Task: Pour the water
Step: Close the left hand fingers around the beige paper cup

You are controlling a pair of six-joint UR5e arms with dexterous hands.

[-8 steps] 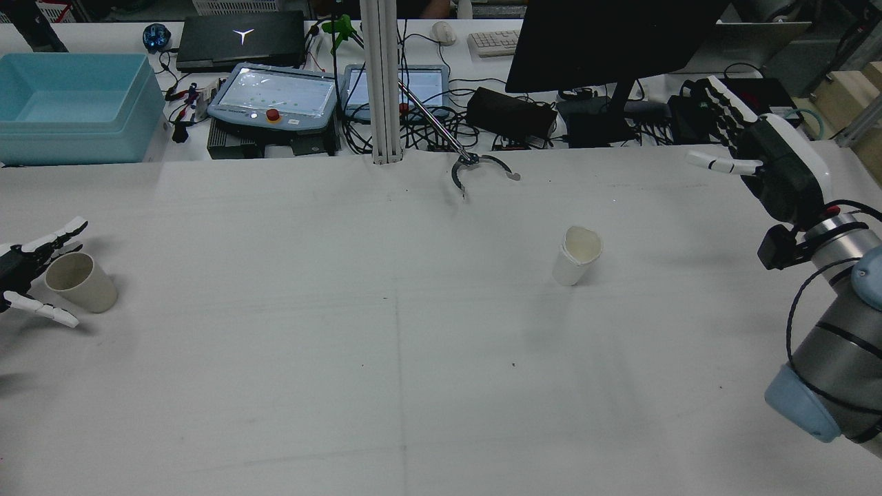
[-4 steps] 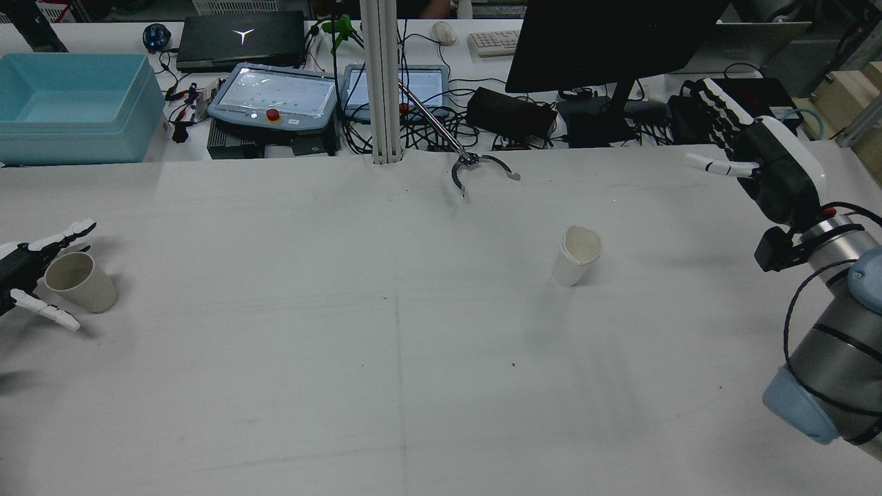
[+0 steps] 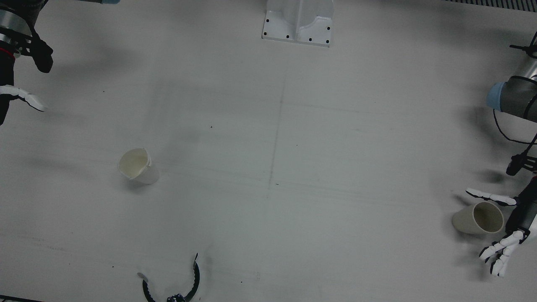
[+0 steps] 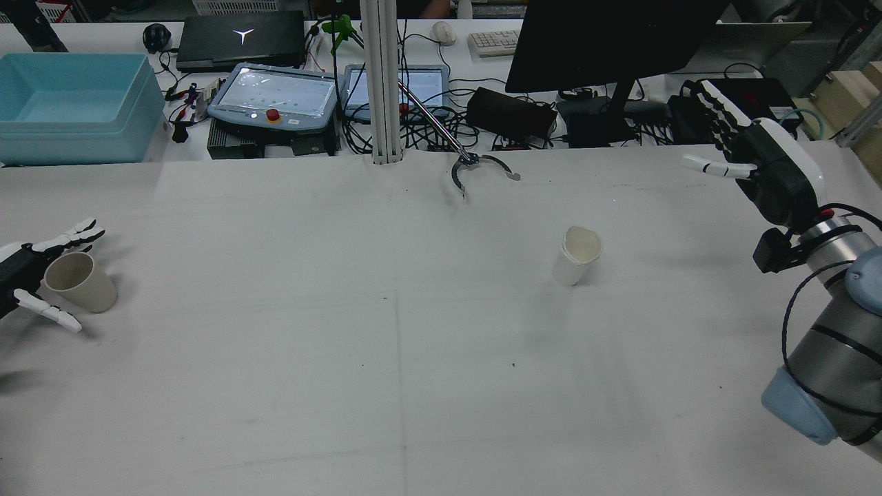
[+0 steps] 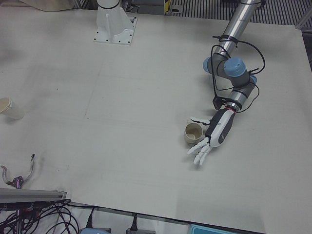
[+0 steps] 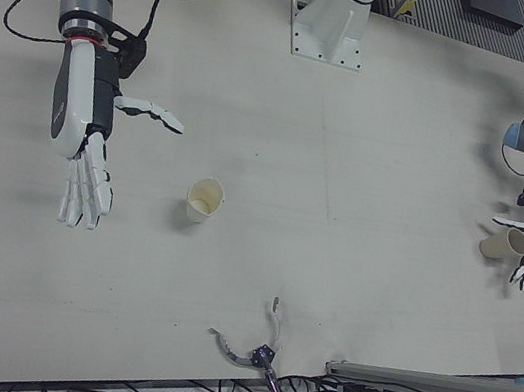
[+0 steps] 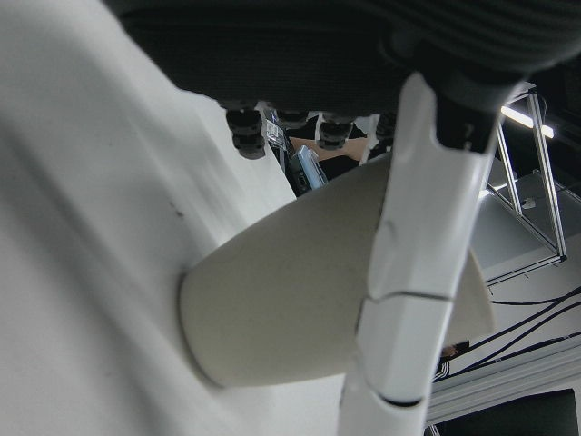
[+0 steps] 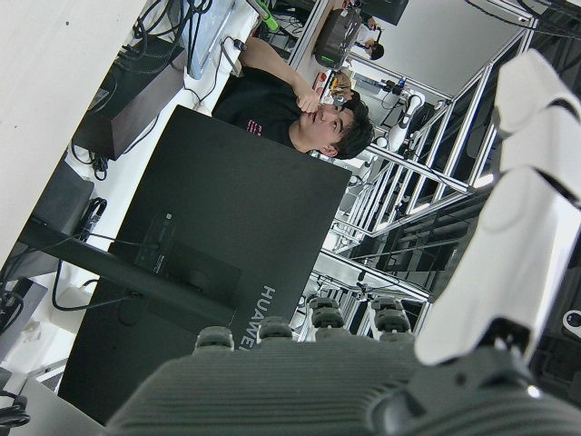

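A beige cup (image 4: 79, 281) stands near the table's left edge in the rear view, also seen as the beige cup (image 3: 478, 218) (image 5: 193, 133) (image 7: 309, 291). My left hand (image 4: 21, 275) (image 3: 518, 218) (image 5: 217, 131) is open around it, thumb on one side and fingers on the other, not closed on it. A white cup (image 4: 577, 256) (image 3: 136, 165) (image 6: 204, 199) with a dented rim stands alone right of the table's middle. My right hand (image 4: 754, 155) (image 6: 82, 124) hangs open above the table, well to the side of the white cup.
A metal claw on a rod (image 4: 475, 169) (image 3: 172, 285) lies at the table's far edge. Behind it are a post (image 4: 382, 83), teach pendants (image 4: 275, 96), a monitor (image 4: 613, 41) and a blue bin (image 4: 72, 107). The arms' pedestal base (image 3: 298, 25) sits at the near edge.
My left hand's fingers have crept a little further forward along the beige cup. My right hand has drifted slightly left. Both cups stand where they were.
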